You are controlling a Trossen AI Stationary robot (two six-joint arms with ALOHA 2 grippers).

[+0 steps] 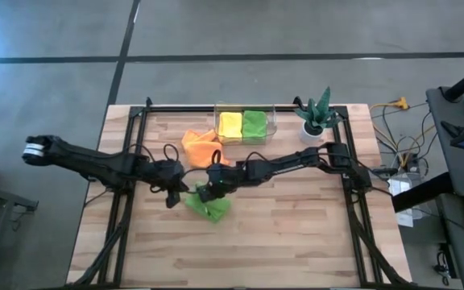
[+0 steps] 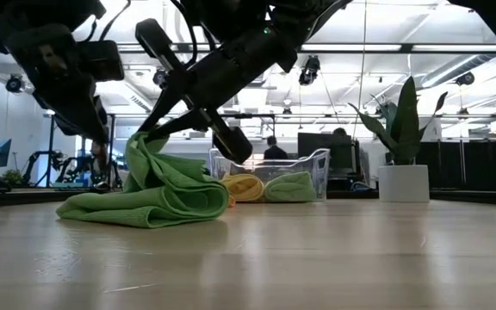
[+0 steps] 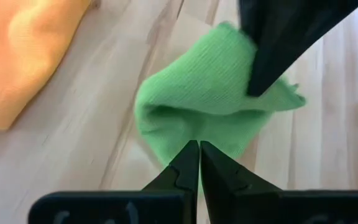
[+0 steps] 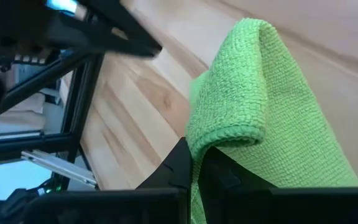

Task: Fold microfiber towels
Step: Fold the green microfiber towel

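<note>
A lime green microfiber towel [image 1: 209, 208] lies bunched on the wooden table near its middle, one part pulled up into a peak [image 2: 138, 145]. My right gripper [image 4: 196, 149] reaches in from the table's right and is shut on that peak. My left gripper [image 3: 199, 149] hangs just left of the towel, shut, with nothing between its fingers. An orange towel [image 1: 201, 147] lies crumpled farther back. A yellow towel [image 1: 230, 124] and a second green towel [image 1: 254, 125] lie folded in a clear bin [image 1: 271, 121]. My right gripper pinches a raised part of the green towel between its two fingers, with a hemmed edge [image 4: 229, 134] curling over one finger. The fingers slant down from the table's right. The pinched part stands lifted and slack, while the rest [image 2: 145, 207] lies in folds on the table.
A spiky green plant in a white pot [image 1: 316, 119] stands at the far right corner, beside the bin. Black frame rails [image 1: 127, 161] run along the table's left and right sides. Bare wood [image 1: 240, 250] spreads toward the near edge.
</note>
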